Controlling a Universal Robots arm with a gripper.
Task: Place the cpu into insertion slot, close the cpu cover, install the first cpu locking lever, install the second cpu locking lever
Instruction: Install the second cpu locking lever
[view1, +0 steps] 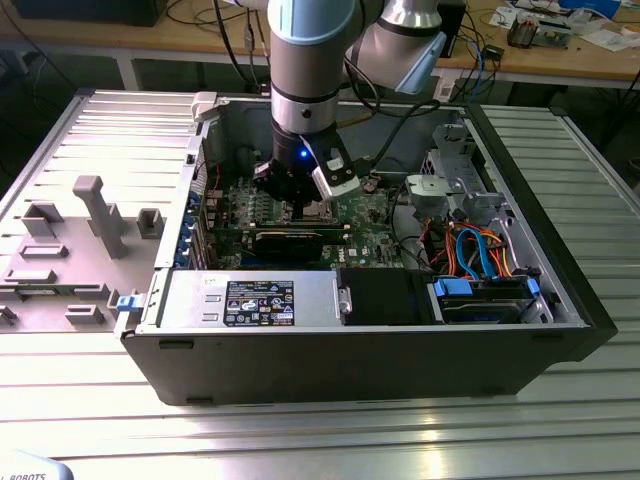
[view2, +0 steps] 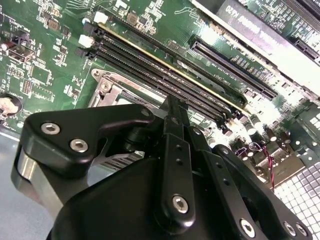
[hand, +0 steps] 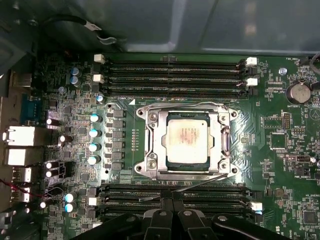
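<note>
In the first wrist view the cpu (hand: 187, 136), a silvery square chip, lies in the insertion slot (hand: 186, 140) on the green motherboard. The cpu cover (hand: 154, 150), a silvery frame, lies flat around it. One wire locking lever (hand: 185, 104) runs along the socket's edge by the upper memory slots. The other locking lever (hand: 200, 184) slants away from the opposite edge, its free end close to my fingertips. My gripper (hand: 173, 201) is shut, with nothing seen between its fingers (view2: 172, 112). In the exterior view the gripper (view1: 298, 200) hangs low over the board.
The motherboard (view1: 370, 215) sits inside an open computer case (view1: 350, 340). Long black memory slots (hand: 175, 75) flank the socket on two sides. A black card (view1: 290, 240), a power supply (view1: 250, 298) and drive bays with orange and blue cables (view1: 475, 255) crowd the case.
</note>
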